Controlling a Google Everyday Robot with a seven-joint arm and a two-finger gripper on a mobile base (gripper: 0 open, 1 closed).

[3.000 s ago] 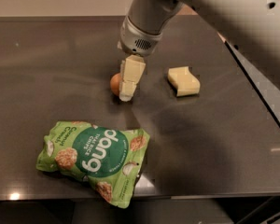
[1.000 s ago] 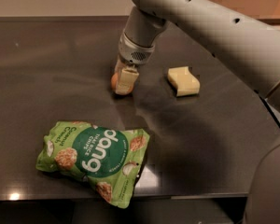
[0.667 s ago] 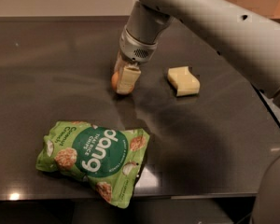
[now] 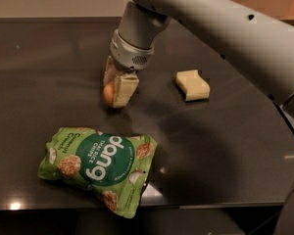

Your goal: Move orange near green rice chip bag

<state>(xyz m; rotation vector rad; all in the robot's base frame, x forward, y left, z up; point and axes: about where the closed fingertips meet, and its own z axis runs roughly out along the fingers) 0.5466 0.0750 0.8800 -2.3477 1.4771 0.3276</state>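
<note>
The orange [image 4: 109,93] is a small round fruit at the middle of the dark table, partly hidden by my gripper. My gripper [image 4: 115,85] comes down from above and is shut on the orange, with one pale finger [image 4: 125,89] in front of it and the other behind it. The orange sits at or just above the tabletop. The green rice chip bag [image 4: 99,168] lies flat near the front edge, below and slightly left of the orange, a short gap away.
A pale yellow sponge block [image 4: 192,85] lies to the right of the gripper. The grey arm [image 4: 225,28] crosses the upper right. The table's front edge [image 4: 196,204] runs under the bag, whose lower corner sticks out past it.
The gripper closed around the orange and has shifted with it a little to the left and toward the front, nearer the bag. Bag and sponge have not moved.
</note>
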